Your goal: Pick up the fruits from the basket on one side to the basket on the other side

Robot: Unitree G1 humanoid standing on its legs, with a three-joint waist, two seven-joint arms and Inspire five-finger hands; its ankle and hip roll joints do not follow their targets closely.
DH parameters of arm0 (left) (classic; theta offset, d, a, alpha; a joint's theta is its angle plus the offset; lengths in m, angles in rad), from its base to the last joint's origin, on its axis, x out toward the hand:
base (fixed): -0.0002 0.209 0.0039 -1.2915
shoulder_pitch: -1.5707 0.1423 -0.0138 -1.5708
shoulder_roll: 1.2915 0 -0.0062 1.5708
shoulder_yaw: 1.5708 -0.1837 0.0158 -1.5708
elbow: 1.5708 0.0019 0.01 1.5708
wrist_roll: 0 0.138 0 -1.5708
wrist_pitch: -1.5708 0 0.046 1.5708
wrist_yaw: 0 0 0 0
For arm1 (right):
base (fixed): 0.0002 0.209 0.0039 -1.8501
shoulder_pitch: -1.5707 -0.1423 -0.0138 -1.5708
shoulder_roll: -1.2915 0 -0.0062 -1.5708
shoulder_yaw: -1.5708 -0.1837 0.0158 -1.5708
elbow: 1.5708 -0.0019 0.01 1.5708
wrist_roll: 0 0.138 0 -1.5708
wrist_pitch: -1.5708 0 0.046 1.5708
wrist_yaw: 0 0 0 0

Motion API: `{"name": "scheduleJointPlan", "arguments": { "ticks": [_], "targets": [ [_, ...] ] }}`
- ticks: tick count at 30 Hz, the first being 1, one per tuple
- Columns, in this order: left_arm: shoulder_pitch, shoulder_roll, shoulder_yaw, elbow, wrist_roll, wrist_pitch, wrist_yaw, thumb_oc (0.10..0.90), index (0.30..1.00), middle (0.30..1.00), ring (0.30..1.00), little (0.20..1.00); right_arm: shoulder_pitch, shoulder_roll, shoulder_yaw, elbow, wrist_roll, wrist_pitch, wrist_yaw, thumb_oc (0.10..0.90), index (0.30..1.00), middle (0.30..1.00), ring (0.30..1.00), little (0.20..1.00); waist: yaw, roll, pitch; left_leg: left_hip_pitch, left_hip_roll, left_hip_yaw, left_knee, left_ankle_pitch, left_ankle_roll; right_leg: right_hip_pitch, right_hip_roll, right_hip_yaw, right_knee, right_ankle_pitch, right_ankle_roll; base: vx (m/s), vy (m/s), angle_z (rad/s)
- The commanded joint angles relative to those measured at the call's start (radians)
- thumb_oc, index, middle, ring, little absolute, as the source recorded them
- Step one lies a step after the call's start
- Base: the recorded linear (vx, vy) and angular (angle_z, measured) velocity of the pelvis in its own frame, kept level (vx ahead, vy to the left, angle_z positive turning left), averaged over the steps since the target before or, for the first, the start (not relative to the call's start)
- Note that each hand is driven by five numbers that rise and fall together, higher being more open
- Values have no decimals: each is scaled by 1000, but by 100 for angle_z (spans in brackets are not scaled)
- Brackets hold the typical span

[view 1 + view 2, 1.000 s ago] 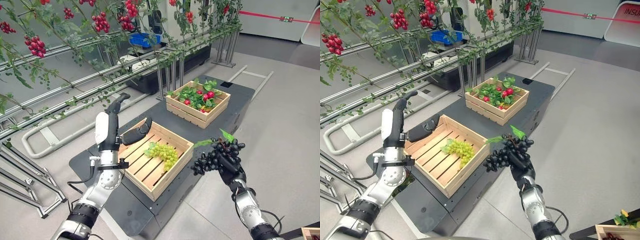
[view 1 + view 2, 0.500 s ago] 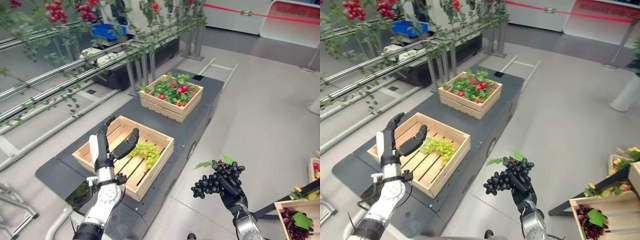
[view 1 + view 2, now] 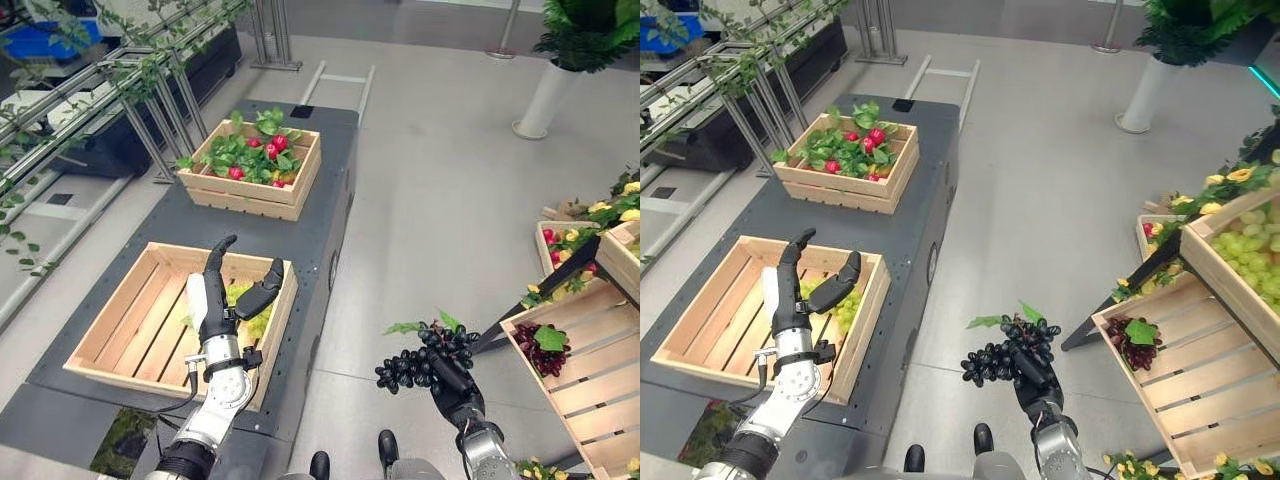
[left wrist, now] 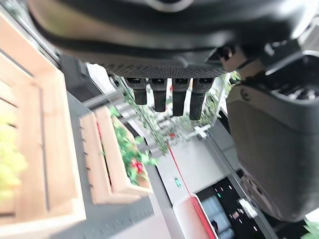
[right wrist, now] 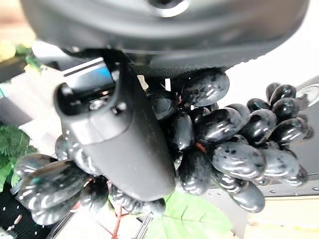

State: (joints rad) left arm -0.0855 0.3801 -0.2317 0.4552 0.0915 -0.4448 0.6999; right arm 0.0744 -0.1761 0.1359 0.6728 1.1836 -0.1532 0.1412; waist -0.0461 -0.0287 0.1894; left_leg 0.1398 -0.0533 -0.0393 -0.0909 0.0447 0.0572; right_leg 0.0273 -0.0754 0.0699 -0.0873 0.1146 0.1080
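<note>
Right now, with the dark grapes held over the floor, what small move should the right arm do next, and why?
Probably carry the right hand further toward its own side, to the slatted crate there. Its fingers are curled round the dark grapes, which hang over bare floor, short of that crate, where another dark bunch lies. The left hand is open over the crate with green grapes.

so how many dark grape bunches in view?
2: one bunch gripped in the right hand above the floor, one in the slatted crate at right. More could be hidden.
</note>
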Motion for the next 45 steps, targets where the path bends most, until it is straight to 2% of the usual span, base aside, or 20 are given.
{"name": "scheduleJointPlan", "arguments": {
  "ticks": [1, 6, 8, 9, 10, 11, 14, 15, 16, 17, 18, 20, 23, 31, 36, 38, 41, 43, 44, 45],
  "targets": [
    [-97, 10, -16, 11, -7, -65, -14, 800, 900, 900, 900, 900, -61, -7, -3, -96, -22, -40, 58, 400, 300, 300, 300, 300, -31, 25, -36, -16, 3, 41, 53, -154, 9, -5, -13, 1, 106, -105, 4, -109, 204, -25],
    [-111, 0, -51, -2, -26, -24, -77, 800, 900, 900, 900, 900, -46, 5, -2, -95, -19, -45, 35, 400, 300, 300, 300, 300, -47, 23, -7, -9, -11, 87, 29, -159, 16, -57, -44, -2, 75, -18, 34, -98, 172, -36],
    [-90, 8, -55, -13, -33, -11, -93, 800, 900, 900, 900, 900, -49, 9, -6, -92, -20, -22, 41, 400, 300, 300, 300, 300, -36, 24, 6, 11, -8, 134, 4, -157, 6, -58, -59, -83, 45, 24, 46, -63, 76, -72],
    [-55, 26, -43, -34, -42, -13, -115, 800, 900, 900, 900, 900, -56, 11, -9, -87, -20, -13, 61, 400, 300, 300, 300, 300, -15, 29, 19, 25, 0, 196, 4, -166, 3, -68, -82, -204, 89, 45, 56, -58, 25, -91],
    [-49, 29, -41, -36, -44, -13, -121, 800, 900, 900, 900, 900, -58, 12, -10, -86, -19, -12, 65, 400, 300, 300, 300, 300, -10, 30, 20, 25, 1, 206, 4, -166, 2, -72, -85, -218, 97, 50, 57, -79, 37, -132],
    [-23, 41, -30, -41, -57, -14, -124, 800, 900, 900, 900, 900, -66, 12, -6, -85, -12, -10, 84, 400, 300, 300, 300, 300, 6, 38, 28, 32, 8, 245, 4, -164, 3, -81, -106, -289, 158, 47, 56, -13, 38, -152],
    [33, 55, -9, -28, -113, -6, -125, 800, 900, 900, 900, 900, -82, 25, 10, -99, -12, -26, 92, 400, 300, 300, 300, 300, 43, 57, 46, 27, 27, 293, 30, -174, 14, -71, -167, -398, 299, -24, 40, -41, -6, -121],
    [35, 56, -8, -24, -121, -5, -124, 800, 900, 900, 900, 900, -86, 26, 10, -92, -12, -35, 97, 400, 300, 300, 300, 300, 48, 56, 46, 22, 29, 296, 37, -176, 13, -59, -171, -408, 279, -33, 37, -6, -186, -108],
    [37, 54, -12, -5, -141, -8, -119, 800, 900, 900, 900, 900, -96, 26, 10, -56, -11, -49, 108, 400, 300, 300, 300, 300, 62, 48, 37, 12, 38, 315, 53, -179, -3, 2, -164, -449, 140, -43, 39, 27, -185, -91],
    [38, 53, -12, -1, -147, -6, -118, 800, 900, 900, 900, 900, -97, 26, 10, -50, -11, -50, 105, 400, 300, 300, 300, 300, 64, 47, 37, 13, 40, 319, 54, -180, -5, 14, -161, -456, 116, -39, 40, 75, -266, -85],
    [48, 25, -19, 10, -165, 11, -104, 800, 900, 900, 900, 900, -116, 29, 14, -38, 18, -55, 78, 400, 300, 300, 300, 300, 65, 37, 29, 27, 51, 336, 48, -175, -24, 51, -144, -446, 0, -4, 54, 54, -154, -60],
    [66, 10, -20, 16, -181, 1, -117, 800, 900, 900, 900, 900, -132, 33, 8, -28, 22, -69, 90, 400, 300, 300, 300, 300, 69, 34, 23, 49, 64, 364, 31, -166, -33, 67, -139, -453, 0, -8, 54, 133, -161, -42],
    [62, -6, -45, 22, -167, 8, -160, 800, 900, 900, 900, 900, -125, 26, -1, -61, 47, -93, 53, 400, 300, 300, 300, 300, 47, 30, 23, 46, 74, 344, 43, -158, -37, 66, -113, -400, 26, -34, 42, 101, -100, -12],
    [23, 0, -83, -5, -196, 38, -207, 800, 900, 900, 900, 900, -129, 14, -33, -70, 60, -107, 52, 400, 300, 300, 300, 300, 27, 33, 26, 70, 81, 347, 29, -157, -39, 83, -92, -387, 14, -50, 43, 98, -90, -1],
    [60, 2, -73, -23, -236, 23, -238, 800, 900, 900, 900, 900, -114, 13, -27, -133, 59, -121, 54, 400, 300, 300, 300, 300, 25, 29, 26, 74, 100, 342, 35, -153, -46, 86, -71, -385, 53, -94, 17, 133, -160, 1],
    [75, 2, -66, -35, -253, 10, -253, 800, 900, 900, 900, 900, -112, 9, -24, -158, 54, -123, 55, 400, 300, 300, 300, 300, 23, 26, 31, 56, 113, 336, 85, -164, -50, 75, -60, -371, 93, -124, -3, 132, -195, 0],
    [113, -2, -53, -38, -281, -17, -279, 800, 900, 900, 900, 900, -117, 0, -22, -172, 47, -119, 72, 400, 300, 300, 300, 300, 32, 5, 45, 5, 157, 349, 309, -211, -71, 69, -57, -380, 148, -158, -49, 137, -221, 1],
    [142, -14, -44, -37, -306, -34, -296, 800, 900, 900, 900, 900, -117, -17, -12, -189, 36, -131, 71, 400, 300, 300, 300, 300, 49, -5, 71, -129, 231, 326, 597, -129, -115, 76, -33, -373, 170, -188, -105, 111, -234, -4],
    [144, -16, -44, -37, -311, -36, -298, 800, 900, 900, 900, 900, -118, -21, -10, -189, 38, -134, 72, 400, 300, 300, 300, 300, 52, -4, 75, -152, 233, 311, 622, -122, -117, 76, -31, -371, 173, -190, -110, 48, -65, 3],
    [145, -29, -47, -28, -318, -44, -298, 800, 900, 900, 900, 900, -135, -39, -4, -177, 44, -152, 82, 400, 300, 300, 300, 300, 69, -2, 99, -213, 196, 245, 643, -128, -110, 78, -30, -350, 188, -193, -111, -14, 91, 1]
  ]
}}
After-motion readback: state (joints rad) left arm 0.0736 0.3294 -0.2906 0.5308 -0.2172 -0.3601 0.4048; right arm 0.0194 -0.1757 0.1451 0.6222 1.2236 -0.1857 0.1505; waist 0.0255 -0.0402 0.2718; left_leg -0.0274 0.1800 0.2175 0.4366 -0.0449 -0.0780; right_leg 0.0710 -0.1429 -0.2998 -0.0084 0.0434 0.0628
